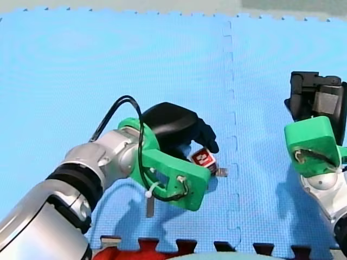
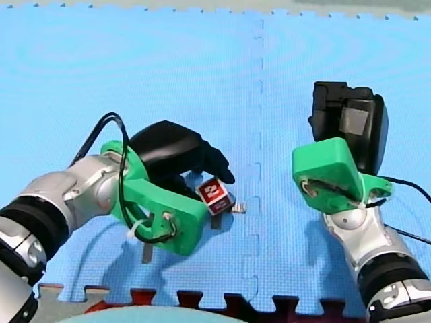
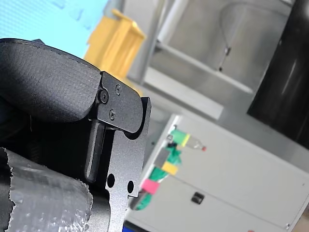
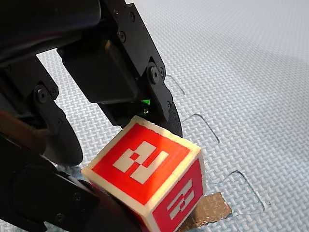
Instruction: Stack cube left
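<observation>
**A:** What did the left hand (image 1: pixel 176 127) have?

**B:** It was pinching a red cube (image 1: pixel 204 158) with white block patterns and cream edges. In the second wrist view a black finger (image 4: pixel 140 82) pressed on the cube's far side and another came up under its near side.

**A:** How was the cube sitting?

**B:** Tilted, one corner pointing down, at the tips of the fingers. I could not tell whether that corner touched the blue foam mat (image 1: pixel 108 65).

**A:** Anything under it?

**B:** A small shiny patch of tape (image 4: pixel 210 212) lay on the mat just below the cube, beside the notched seam (image 1: pixel 232 108) between two mat tiles.

**A:** And behind the hand?

**B:** A green bracket (image 1: pixel 173 173) ringed the wrist, with a black cable looping over it.

**A:** The other hand?

**B:** The right hand (image 2: pixel 347 121) was well across the seam from the cube, above the mat, with nothing in it.
</observation>
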Robot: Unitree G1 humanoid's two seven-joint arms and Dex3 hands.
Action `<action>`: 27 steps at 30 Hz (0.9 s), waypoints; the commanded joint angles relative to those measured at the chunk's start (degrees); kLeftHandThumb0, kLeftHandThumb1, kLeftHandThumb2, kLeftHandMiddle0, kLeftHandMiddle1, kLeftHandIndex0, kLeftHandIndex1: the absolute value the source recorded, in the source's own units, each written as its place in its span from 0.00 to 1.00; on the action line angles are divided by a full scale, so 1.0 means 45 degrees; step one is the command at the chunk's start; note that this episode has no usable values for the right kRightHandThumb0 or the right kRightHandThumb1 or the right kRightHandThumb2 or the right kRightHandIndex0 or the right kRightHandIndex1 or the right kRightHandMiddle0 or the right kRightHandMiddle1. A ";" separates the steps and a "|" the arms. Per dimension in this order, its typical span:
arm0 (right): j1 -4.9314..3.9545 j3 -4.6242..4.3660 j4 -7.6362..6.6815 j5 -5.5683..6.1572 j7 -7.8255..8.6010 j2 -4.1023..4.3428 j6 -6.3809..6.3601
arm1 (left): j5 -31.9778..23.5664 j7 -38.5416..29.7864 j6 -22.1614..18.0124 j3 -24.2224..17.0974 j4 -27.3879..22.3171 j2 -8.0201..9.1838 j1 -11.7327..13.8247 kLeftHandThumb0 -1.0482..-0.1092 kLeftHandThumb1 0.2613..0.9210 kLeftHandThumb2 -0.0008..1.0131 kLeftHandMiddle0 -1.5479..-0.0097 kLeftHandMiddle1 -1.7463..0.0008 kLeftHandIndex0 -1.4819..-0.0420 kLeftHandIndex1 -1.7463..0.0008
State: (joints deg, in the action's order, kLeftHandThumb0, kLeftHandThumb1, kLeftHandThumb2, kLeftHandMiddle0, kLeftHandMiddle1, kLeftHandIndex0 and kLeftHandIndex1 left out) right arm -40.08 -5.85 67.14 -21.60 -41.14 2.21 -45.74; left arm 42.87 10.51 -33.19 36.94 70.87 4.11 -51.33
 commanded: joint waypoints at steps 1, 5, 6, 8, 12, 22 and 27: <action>-0.0056 0.0004 0.0056 0.0031 -0.0043 0.0011 0.0017 | 0.0050 -0.0006 0.0115 0.0050 0.0088 0.0019 -0.0008 0.44 1.00 0.01 0.45 1.00 0.32 1.00; -0.0062 0.0006 0.0096 0.0033 -0.0076 0.0003 0.0012 | -0.0122 -0.0638 0.0387 -0.0068 0.0044 -0.0081 -0.0070 0.12 0.91 0.00 0.61 1.00 0.64 1.00; -0.0059 0.0005 0.0097 0.0029 -0.0091 0.0001 0.0011 | -0.0177 -0.0753 0.0428 -0.0113 0.0009 -0.0092 -0.0064 0.09 0.90 0.00 0.62 1.00 0.65 1.00; -0.0052 0.0000 0.0093 0.0018 -0.0121 0.0001 0.0016 | -0.0236 -0.0867 0.0465 -0.0152 -0.0051 -0.0078 -0.0045 0.04 0.90 0.00 0.62 1.00 0.65 1.00; -0.0037 0.0003 0.0116 0.0017 -0.0136 0.0027 0.0017 | -0.0270 -0.1101 0.0632 -0.0185 -0.0090 -0.0095 -0.0055 0.02 0.89 0.00 0.63 1.00 0.65 1.00; -0.0020 0.0000 0.0127 -0.0007 -0.0204 0.0077 0.0026 | -0.0447 -0.1486 0.0650 -0.0315 -0.0177 -0.0108 -0.0020 0.00 0.88 0.00 0.63 1.00 0.65 1.00; -0.0022 -0.0013 0.0123 -0.0027 -0.0246 0.0100 0.0047 | -0.0486 -0.1519 0.0575 -0.0344 -0.0173 -0.0092 -0.0030 0.00 0.87 0.00 0.62 1.00 0.65 1.00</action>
State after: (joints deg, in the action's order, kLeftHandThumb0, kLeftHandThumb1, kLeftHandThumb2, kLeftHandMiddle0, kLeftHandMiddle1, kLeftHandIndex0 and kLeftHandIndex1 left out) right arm -40.14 -5.89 67.61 -21.73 -42.07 2.32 -45.60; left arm 40.96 3.87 -30.43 35.53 70.13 3.48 -51.38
